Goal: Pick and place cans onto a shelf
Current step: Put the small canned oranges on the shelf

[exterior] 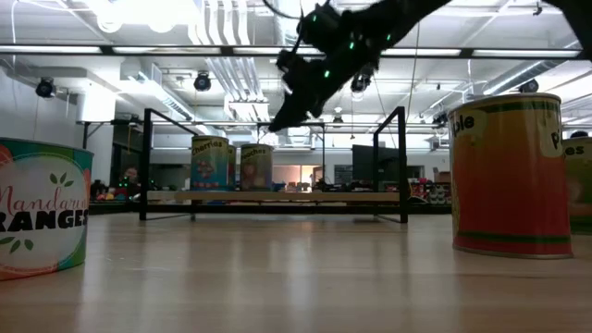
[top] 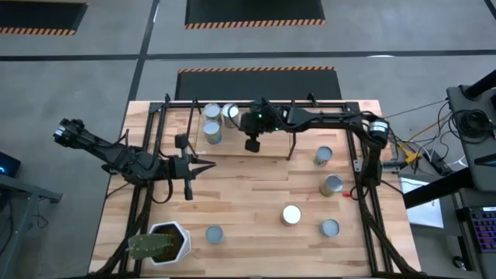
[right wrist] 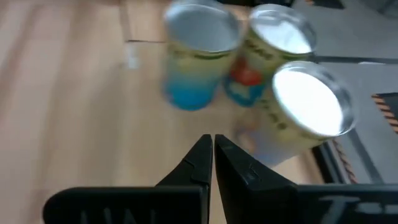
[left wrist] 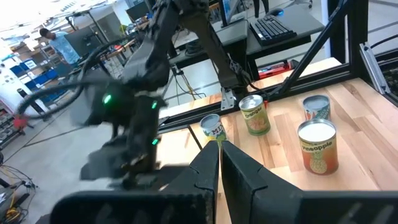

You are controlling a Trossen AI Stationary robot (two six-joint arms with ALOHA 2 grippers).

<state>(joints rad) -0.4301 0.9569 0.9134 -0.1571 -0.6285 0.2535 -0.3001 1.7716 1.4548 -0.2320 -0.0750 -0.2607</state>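
The cans are split into two groups: I see three standing on the shelf (top: pixel 232 139) toward the upper left of the high view, one with a blue label (top: pixel 211 133), another just above it (top: pixel 211 113) and a third (top: pixel 230 113) beside that, all close together. From the right wrist camera the same trio fills the upper frame: the blue-labelled can (right wrist: pixel 198 56), a can behind it (right wrist: pixel 277 43), and a nearer bright-topped can (right wrist: pixel 308 106). The other five sit on the wooden table (top: pixel 248 201): one at right centre (top: pixel 323 156), one below it (top: pixel 332 184), a bright-topped one (top: pixel 291 215), one at lower right (top: pixel 329 227), and one at lower centre-left (top: pixel 214 234) beside the white hexagonal plant pot (top: pixel 167 242). The right gripper (top: pixel 253 142) hangs over the shelf's middle, just right of the shelved cans; in its wrist view its fingers (right wrist: pixel 199 158) are pressed nearly together with only a sliver between the tips, holding nothing. In the low view it hovers above the shelf board (exterior: pixel 277 196), with two cans (exterior: pixel 211 164) visible below it. The left gripper (top: pixel 203 165) waits at left centre of the table, its fingers drawn to a point, closed and empty.
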